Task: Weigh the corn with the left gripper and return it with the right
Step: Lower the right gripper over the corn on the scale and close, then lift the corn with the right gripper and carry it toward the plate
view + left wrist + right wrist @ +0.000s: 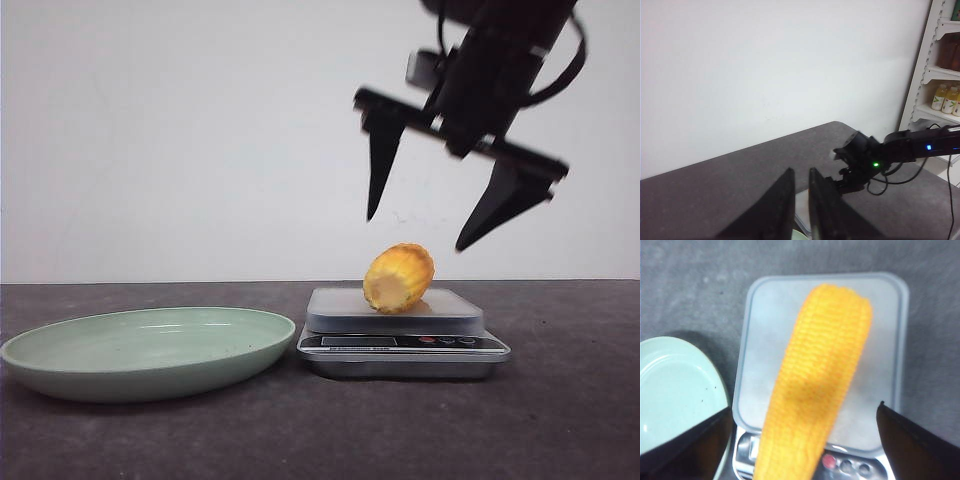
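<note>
A: Near to far in the front view. A pale green plate point(150, 352) sits on the dark desk point(560, 420) at about 8 o'clock, nothing on it. Just beside it, toward 5 o'clock, the scale point(403, 335).

B: And the corn point(399, 278)?

A: Lying on the scale's platform, paler cut end facing you. Weighing looks done; I judge the return leg is the step in hand.

B: The arms?

A: The right gripper point(418, 232) hangs above the corn at about 1 o'clock, apart from it, jaws wide and holding nothing. The left gripper point(800, 200) shows only in its own wrist view, jaws narrow with a slim gap between, nothing in them.

B: How should I take it?

A: In the right wrist view the cob runs lengthwise between the two fingers point(912, 445). Come straight down and close across its round sides near the middle. Rounded kernels may roll, so squeeze gently and don't press on the platform.

B: Obstacles?

A: Only the plate's rim, close by the scale. Lift before you carry across.
</note>
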Controlling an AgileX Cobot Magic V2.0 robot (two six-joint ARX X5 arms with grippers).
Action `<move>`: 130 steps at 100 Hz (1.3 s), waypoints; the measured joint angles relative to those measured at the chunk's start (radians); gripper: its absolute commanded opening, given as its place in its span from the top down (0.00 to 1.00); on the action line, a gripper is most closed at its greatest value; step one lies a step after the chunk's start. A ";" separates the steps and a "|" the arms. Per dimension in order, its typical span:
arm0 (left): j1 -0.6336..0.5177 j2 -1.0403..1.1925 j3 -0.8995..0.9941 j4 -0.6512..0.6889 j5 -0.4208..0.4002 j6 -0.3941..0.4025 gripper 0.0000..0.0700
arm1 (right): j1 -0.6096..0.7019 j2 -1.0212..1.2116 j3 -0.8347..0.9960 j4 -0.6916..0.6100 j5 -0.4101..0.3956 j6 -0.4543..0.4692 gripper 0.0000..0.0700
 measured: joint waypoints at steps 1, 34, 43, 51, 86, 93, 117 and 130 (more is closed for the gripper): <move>0.000 0.000 -0.001 0.000 0.000 0.000 0.99 | 0.000 0.004 0.000 0.004 0.000 0.003 0.18; 0.000 0.000 -0.022 0.000 0.000 0.000 0.98 | 0.001 0.106 0.000 0.069 -0.030 0.112 0.63; 0.000 0.000 -0.033 0.000 0.000 0.000 0.98 | 0.001 0.122 0.000 0.059 -0.057 0.124 0.84; 0.000 0.000 -0.041 0.000 0.000 0.001 0.98 | 0.001 0.121 0.000 0.058 -0.070 0.130 1.00; 0.000 0.000 -0.132 0.000 -0.003 0.022 0.98 | -0.006 0.100 0.011 0.146 -0.163 0.132 1.00; 0.000 0.000 -0.139 0.000 -0.003 0.022 0.98 | -0.005 0.075 0.052 0.172 -0.191 0.132 1.00; 0.000 0.000 -0.141 0.000 -0.003 0.023 0.98 | 0.062 0.050 0.333 0.211 -0.253 0.127 1.00; 0.000 0.000 -0.141 0.000 -0.003 0.023 0.98 | 0.158 0.049 0.410 0.217 -0.193 0.100 1.00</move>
